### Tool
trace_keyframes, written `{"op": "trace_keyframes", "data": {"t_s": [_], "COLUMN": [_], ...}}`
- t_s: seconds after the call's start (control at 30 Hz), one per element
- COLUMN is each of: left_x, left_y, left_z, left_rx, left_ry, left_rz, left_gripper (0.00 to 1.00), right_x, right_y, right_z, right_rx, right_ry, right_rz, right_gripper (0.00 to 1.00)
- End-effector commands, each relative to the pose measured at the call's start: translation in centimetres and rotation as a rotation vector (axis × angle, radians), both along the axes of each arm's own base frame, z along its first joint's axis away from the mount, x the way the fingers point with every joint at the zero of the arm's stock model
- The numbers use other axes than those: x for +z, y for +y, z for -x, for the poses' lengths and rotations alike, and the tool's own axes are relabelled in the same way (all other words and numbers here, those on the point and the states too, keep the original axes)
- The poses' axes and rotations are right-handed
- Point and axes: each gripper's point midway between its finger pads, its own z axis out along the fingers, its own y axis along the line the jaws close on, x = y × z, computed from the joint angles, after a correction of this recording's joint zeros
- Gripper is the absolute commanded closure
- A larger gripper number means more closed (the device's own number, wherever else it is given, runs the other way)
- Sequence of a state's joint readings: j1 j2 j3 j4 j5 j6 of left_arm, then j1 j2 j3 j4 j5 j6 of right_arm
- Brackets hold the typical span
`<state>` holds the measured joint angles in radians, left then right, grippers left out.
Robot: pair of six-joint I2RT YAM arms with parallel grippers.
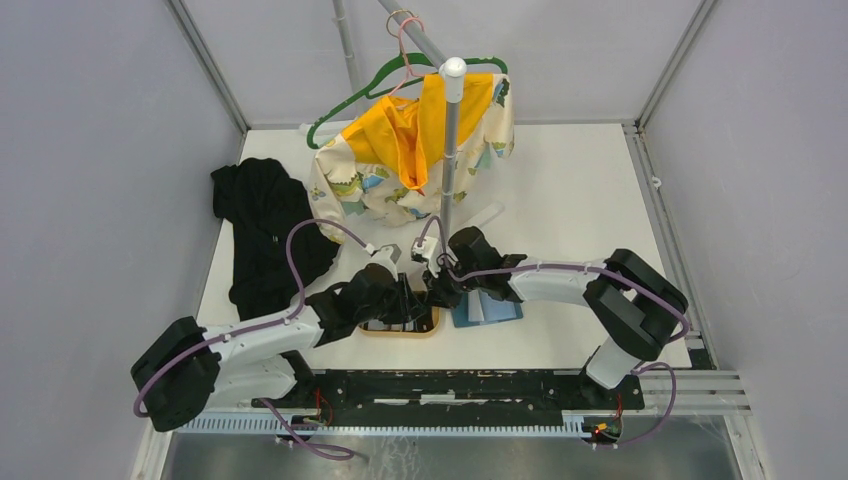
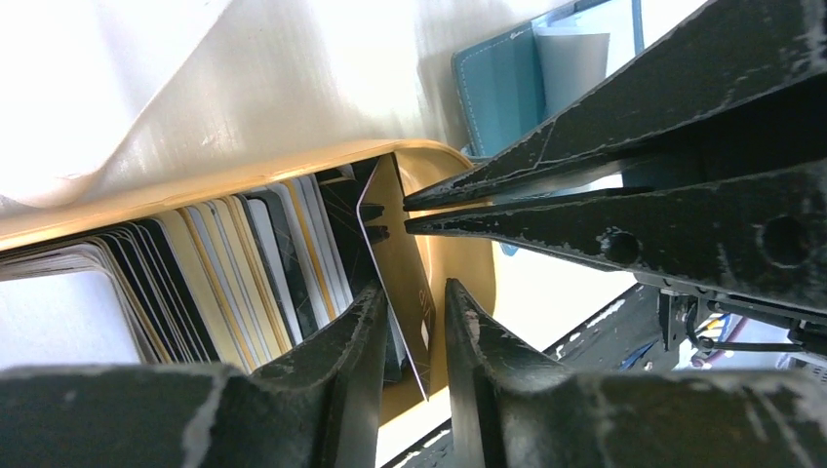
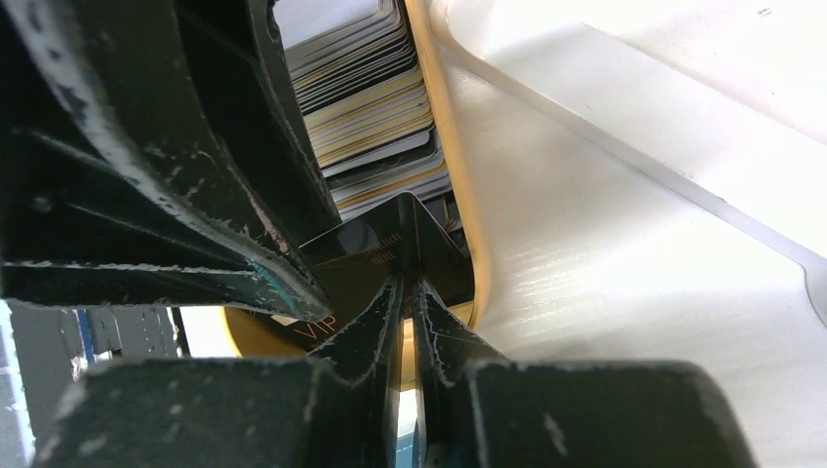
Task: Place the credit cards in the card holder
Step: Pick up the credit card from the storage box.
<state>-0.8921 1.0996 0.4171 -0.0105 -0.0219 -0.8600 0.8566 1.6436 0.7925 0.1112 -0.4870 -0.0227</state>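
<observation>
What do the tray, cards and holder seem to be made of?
Tray: probably wood, with a smooth, tan, varnished rim.
Cards: thin glossy plastic, with stiff edges and printed faces.
Holder: teal leather or imitation, matte, stitched along its edge.

Credit cards [image 2: 244, 273]: thin plastic, smooth, glossy. Tray [image 2: 195, 185]: pale wood, smooth, soft sheen. Card holder [image 2: 497, 88]: matt, looks like leather, stitched edge. Left tool [image 2: 412, 292]: black, matt, scuffed, chipped pale along edges. Desk [image 1: 560, 200]: smooth, matt.

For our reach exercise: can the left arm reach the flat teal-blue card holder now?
Probably not: the right gripper, shut and empty against a black plastic card above the tan wooden tray, blocks the way.
</observation>
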Motion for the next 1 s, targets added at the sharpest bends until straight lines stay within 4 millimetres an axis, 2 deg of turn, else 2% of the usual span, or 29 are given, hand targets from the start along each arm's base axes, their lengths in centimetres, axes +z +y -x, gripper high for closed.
{"op": "trace_keyframes", "data": {"t_s": [0.0, 0.1, 0.23, 0.27, 0.4, 0.67, 0.8, 0.97], "left_x": [1.8, 1.7, 1.4, 1.5, 2.3, 4.7, 6.9, 10.9], "left_y": [-1.2, -1.2, -0.5, -0.2, 0.7, 2.0, 1.6, 0.2], "left_z": [-1.4, -1.8, -1.8, -1.8, -1.7, -1.5, -1.4, -1.0], "left_rx": [0.021, 0.033, 0.049, 0.055, 0.070, 0.049, 0.008, -0.074], "left_ry": [-0.044, -0.050, -0.047, -0.051, -0.075, -0.170, -0.261, -0.424], "left_rz": [0.031, 0.013, -0.033, -0.040, -0.052, -0.035, 0.032, 0.201], "left_gripper": [0.67, 0.75, 0.97, 0.98, 0.98, 0.98, 0.98, 0.98], "right_x": [0.6, 0.8, 2.2, 2.9, 5.7, 10.5, 13.2, 15.0], "right_y": [0.4, 0.4, 0.5, 0.5, 0.2, -1.8, -3.2, -5.0], "right_z": [-0.2, -0.2, -0.5, -0.6, -0.3, 2.3, 3.0, 4.1], "right_rx": [0.000, 0.003, 0.024, 0.034, 0.120, 0.421, 0.480, 0.526], "right_ry": [0.016, 0.017, -0.022, -0.045, -0.137, -0.351, -0.444, -0.507], "right_rz": [-0.034, -0.041, -0.065, -0.076, -0.134, -0.244, -0.338, -0.469], "right_gripper": [0.87, 0.87, 0.87, 0.86, 0.71, 0.55, 0.43, 0.19]}}
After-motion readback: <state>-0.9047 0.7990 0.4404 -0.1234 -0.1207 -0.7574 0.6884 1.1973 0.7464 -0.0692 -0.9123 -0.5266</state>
